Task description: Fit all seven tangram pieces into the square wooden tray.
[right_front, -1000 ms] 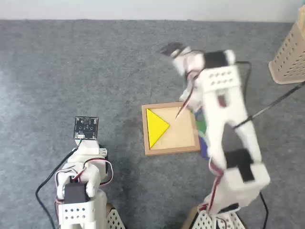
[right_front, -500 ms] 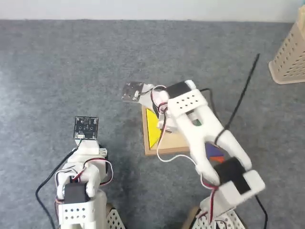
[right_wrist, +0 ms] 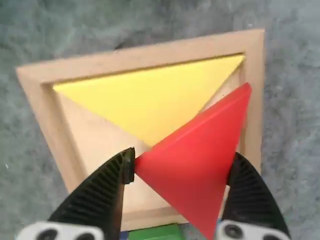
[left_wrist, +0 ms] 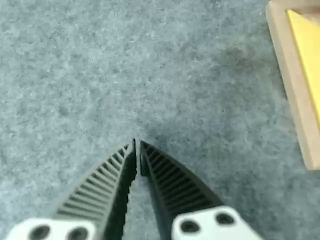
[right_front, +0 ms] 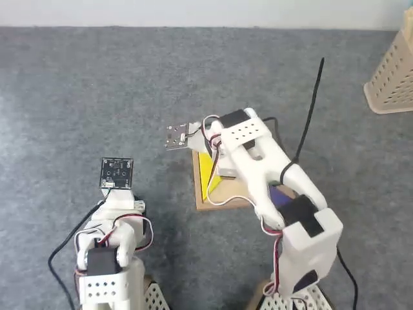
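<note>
Your tray (right_wrist: 145, 52) holds one yellow triangle (right_wrist: 150, 100) along its left wall. Your right gripper (right_wrist: 182, 167) clamps a red triangle (right_wrist: 200, 170) over it; left gripper (left_wrist: 136, 150) is closed over carpet (left_wrist: 75, 60). A green piece (right_wrist: 155, 234) is cut off.

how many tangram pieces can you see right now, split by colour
yellow triangle: 1
red triangle: 1
green piece: 1
purple piece: 1
total: 4 in view
</note>
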`<move>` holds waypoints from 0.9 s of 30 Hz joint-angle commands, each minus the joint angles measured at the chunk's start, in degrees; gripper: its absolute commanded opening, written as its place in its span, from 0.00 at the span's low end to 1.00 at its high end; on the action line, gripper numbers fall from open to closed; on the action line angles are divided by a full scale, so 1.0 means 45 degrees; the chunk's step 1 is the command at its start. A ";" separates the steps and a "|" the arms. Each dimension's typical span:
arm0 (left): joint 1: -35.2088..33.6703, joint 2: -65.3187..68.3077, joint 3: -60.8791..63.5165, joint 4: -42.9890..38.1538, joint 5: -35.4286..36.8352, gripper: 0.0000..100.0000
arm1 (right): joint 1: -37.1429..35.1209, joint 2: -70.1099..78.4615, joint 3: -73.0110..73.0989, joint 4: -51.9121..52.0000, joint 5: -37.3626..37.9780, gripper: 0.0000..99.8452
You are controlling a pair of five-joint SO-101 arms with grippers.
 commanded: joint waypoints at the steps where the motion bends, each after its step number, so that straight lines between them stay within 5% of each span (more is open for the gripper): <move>1: 0.0039 -0.0195 -0.0147 0.0020 0.0098 0.01 | 0.0205 -0.0166 -0.0684 0.0205 0.0664 0.18; 27: 0.0039 -0.0195 -0.0147 0.0020 0.0098 0.01 | 0.0850 -0.0068 -0.1875 0.0264 0.1094 0.18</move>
